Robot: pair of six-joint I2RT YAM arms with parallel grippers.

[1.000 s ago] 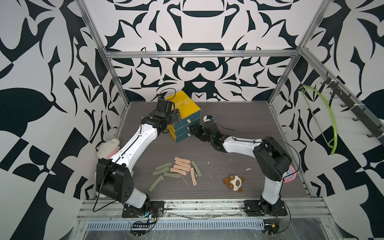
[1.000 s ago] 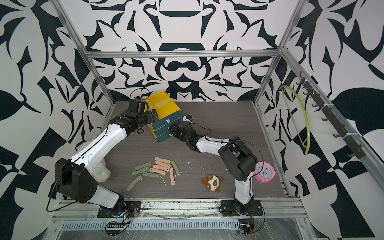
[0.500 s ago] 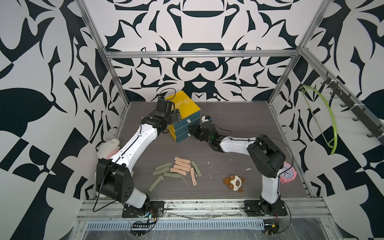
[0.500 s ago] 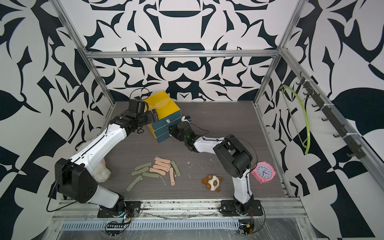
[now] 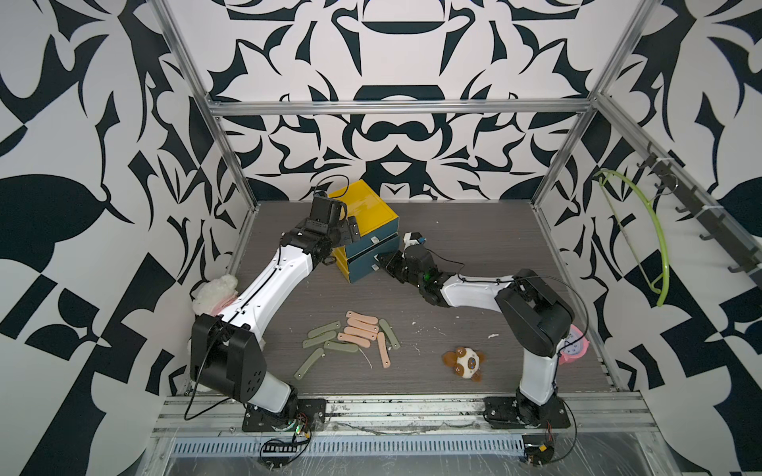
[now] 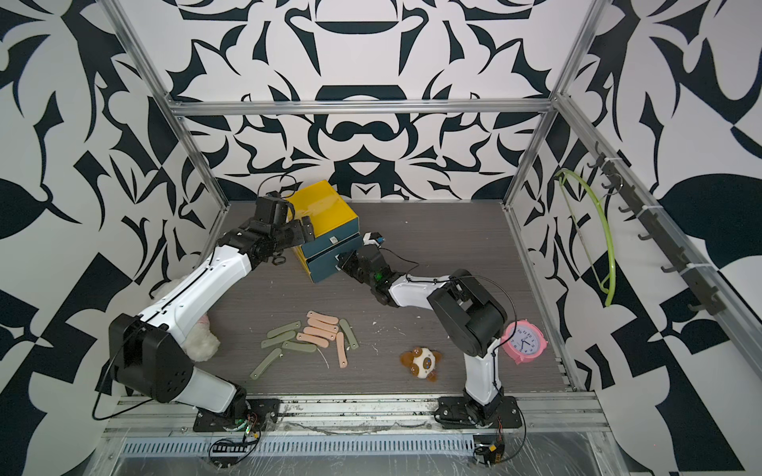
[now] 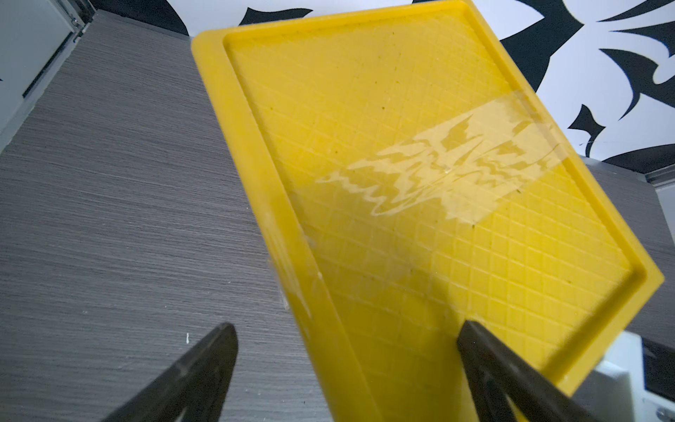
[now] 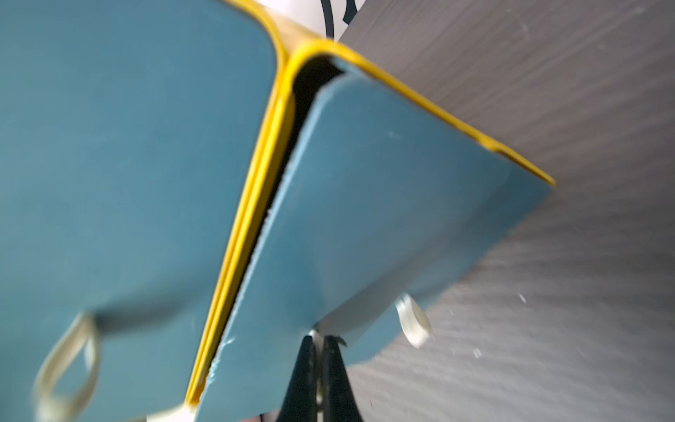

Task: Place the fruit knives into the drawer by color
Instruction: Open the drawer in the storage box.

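The right arm (image 5: 470,291) reaches to the front of the yellow drawer cabinet (image 5: 367,212) at the back of the table (image 5: 474,235); its jaws are pressed together, pinching the pull tab (image 8: 316,335) of the middle drawer (image 8: 383,219), which stands slightly ajar. The left arm (image 5: 272,284) has its jaws spread across the cabinet's top edge; the olive and peach fruit knives (image 5: 355,334) lie clustered on the table, well apart from the cabinet.
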